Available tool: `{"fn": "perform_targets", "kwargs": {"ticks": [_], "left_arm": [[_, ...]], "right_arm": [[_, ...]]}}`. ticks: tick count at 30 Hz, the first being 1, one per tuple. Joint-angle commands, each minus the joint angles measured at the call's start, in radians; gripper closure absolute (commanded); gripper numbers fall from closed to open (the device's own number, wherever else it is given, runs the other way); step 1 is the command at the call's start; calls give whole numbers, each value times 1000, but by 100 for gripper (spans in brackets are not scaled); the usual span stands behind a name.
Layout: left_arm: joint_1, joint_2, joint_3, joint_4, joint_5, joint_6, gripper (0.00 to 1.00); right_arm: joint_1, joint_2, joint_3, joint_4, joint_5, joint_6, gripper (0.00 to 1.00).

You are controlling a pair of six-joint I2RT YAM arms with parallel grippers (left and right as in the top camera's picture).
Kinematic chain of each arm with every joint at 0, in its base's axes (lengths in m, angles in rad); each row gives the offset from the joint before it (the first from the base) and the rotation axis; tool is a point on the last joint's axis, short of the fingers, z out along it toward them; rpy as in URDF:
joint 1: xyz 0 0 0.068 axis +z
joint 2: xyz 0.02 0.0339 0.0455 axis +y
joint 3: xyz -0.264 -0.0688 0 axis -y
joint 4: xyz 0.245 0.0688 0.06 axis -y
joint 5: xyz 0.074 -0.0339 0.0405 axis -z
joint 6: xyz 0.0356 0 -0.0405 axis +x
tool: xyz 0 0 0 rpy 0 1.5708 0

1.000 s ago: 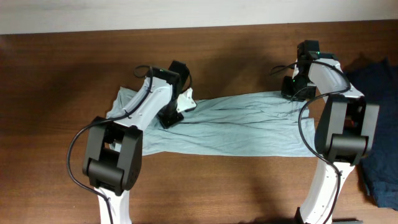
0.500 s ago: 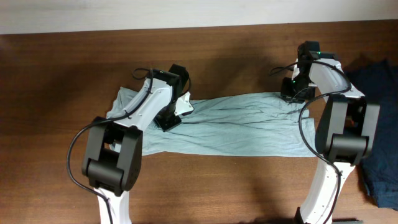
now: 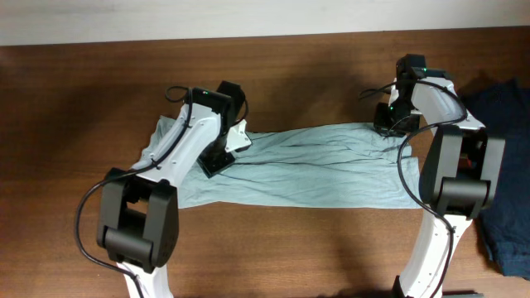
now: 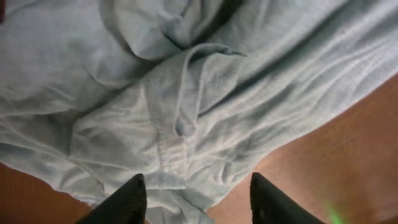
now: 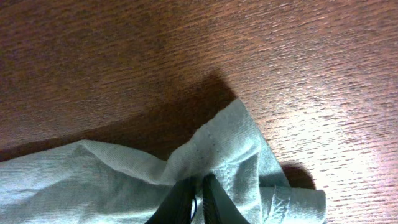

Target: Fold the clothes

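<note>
Table point(image 3: 66, 124): dark brown wood grain, with a pale strip along the far edge.
Left arm point(image 3: 137, 223): black and white, rising from the near edge left of centre, bent far and rightward over the left end of the cloth.
T-shirt point(image 3: 315, 170), left end: pale grey-blue, rumpled and bunched under the left arm's wrist, one sleeve poking out toward the far left.
Left gripper point(image 4: 198, 204): jaws parted, pointing down at the bunched cloth. Two dark fingertips point(image 4: 127, 199) set well apart, wrinkled fabric and a stitched hem lying between them, nothing pinched. Bare wood to the right in the wrist view.
T-shirt, body: laid out as a long band across the middle of the table, flat on the wood, with thin creases running lengthwise and a roughly straight near edge.
T-shirt, right end: far-right corner gathered into a small peak, hem stitching showing, bare wood just beyond.
Right gripper point(image 5: 196, 198): closed, clamping that gathered corner fold between its dark fingers point(image 5: 179, 202), low over the table.
Right arm point(image 3: 447, 182): black and white, rising from the near edge on the right, reaching far and slightly leftward to the shirt's corner.
Dark navy garment point(image 3: 505, 165): crumpled heap at the right edge, partly behind the right arm, apart from the T-shirt.
</note>
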Motion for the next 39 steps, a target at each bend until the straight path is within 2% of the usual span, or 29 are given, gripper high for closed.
{"fn": "perform_targets", "kwargs": {"ticks": [1,4,10,14,22,24,27,30,34,39], "left_arm": [[17,-24,-3,39,70,-4,43],[25,-24,-41,106,120,-9,43],[26,-24,-154,240,119,-21,43],[28,-24,-175,269,95,-26,46],[53,-24,-175,349,-14,-44,61],[68,-24,-175,361,-13,-44,68],[86,-24,-175,362,-13,-44,87],[93,-24,-175,360,-13,-44,99],[93,-27,-170,319,-48,-45,100],[93,-44,-124,176,-66,-44,100]], "right_arm": [[0,66,-12,5,-7,4,88],[0,66,-12,5,-7,4,88],[0,66,-12,5,-7,5,88],[-1,66,-12,4,-7,4,88],[0,66,-12,5,-7,5,88],[-1,66,-12,5,-7,4,89],[-1,66,-12,5,-7,5,89],[-1,66,-12,6,-7,4,89],[-1,66,-12,5,-6,4,88],[-1,66,-12,6,-6,4,88]]}}
